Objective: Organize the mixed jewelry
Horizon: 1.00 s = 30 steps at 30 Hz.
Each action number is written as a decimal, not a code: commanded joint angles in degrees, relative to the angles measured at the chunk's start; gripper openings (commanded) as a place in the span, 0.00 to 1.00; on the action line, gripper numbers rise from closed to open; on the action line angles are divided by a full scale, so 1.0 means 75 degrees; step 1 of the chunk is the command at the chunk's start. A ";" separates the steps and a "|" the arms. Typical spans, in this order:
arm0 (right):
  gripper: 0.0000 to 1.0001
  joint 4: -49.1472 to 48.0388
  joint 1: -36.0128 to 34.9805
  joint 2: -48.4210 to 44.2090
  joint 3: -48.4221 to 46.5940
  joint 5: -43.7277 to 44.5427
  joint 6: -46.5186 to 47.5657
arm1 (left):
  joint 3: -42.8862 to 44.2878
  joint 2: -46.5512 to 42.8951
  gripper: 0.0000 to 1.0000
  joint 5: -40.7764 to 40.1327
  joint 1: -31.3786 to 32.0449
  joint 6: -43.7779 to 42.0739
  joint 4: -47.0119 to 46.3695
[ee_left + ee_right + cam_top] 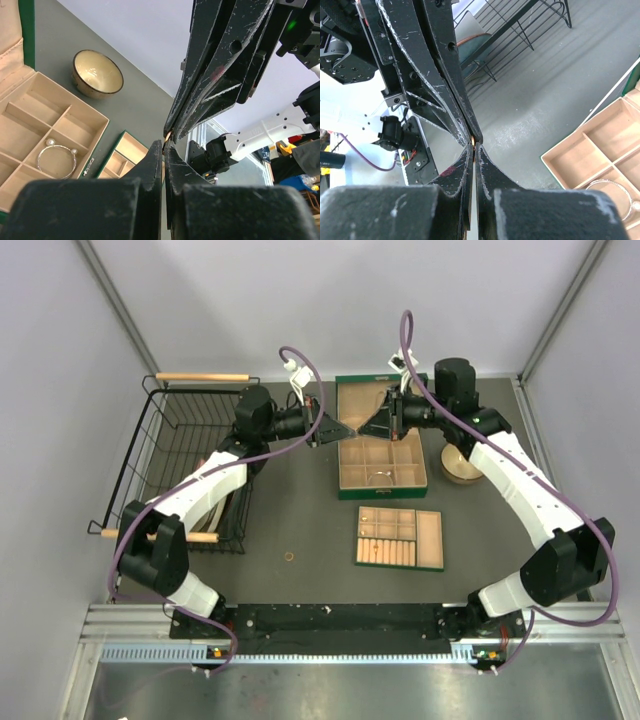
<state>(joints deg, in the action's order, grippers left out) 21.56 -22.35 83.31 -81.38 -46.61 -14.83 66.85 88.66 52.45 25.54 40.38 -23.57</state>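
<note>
My left gripper (349, 430) and right gripper (363, 428) meet tip to tip in the air at the left edge of the open green jewelry box (347, 455). A tiny gold piece (169, 133) glints where the tips meet, and it also shows in the right wrist view (474, 142). Both grippers are shut, and each seems to pinch this piece. In the left wrist view my left gripper (165, 144) points up at the right one's fingers (200, 100). In the right wrist view my right gripper (475, 146) faces the left one's fingers (455, 90). One small gold ring (289, 557) lies loose on the table.
A thin bangle with pearls (56, 159) lies in a front compartment of the box. A second tan compartment tray (430, 540) sits nearer the arms. A round bowl is right of the box. A black wire basket (160, 440) stands at the left.
</note>
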 commanded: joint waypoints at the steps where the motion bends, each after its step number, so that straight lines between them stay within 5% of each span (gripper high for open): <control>1: 0.00 -0.0344 -0.0090 -0.0256 0.0070 -0.0090 0.0020 | 0.0051 0.0061 0.00 0.0191 -0.0018 0.0088 -0.0560; 5: 0.24 -0.0297 -0.0067 -0.0478 0.0164 0.0109 0.0207 | 0.0110 0.0050 0.00 0.0179 -0.0007 -0.0331 -0.0164; 11: 0.38 -0.0052 0.0307 -0.0864 0.0070 0.0261 0.0360 | 0.0180 -0.0161 0.00 -0.0019 -0.0007 -0.1841 0.1334; 19: 0.39 0.0348 0.1827 -0.1638 0.0350 0.0753 0.0723 | 0.0145 -0.0571 0.00 -0.0874 0.0297 -0.5259 0.3856; 30: 0.38 0.0723 0.3214 -0.2833 0.2014 0.1783 0.1426 | -0.0123 -0.0794 0.00 -0.3569 0.3178 -0.9788 0.5885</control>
<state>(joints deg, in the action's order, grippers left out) 25.93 1.04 65.73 -70.28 -37.80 -8.23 66.76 84.84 34.48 43.44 -17.52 14.28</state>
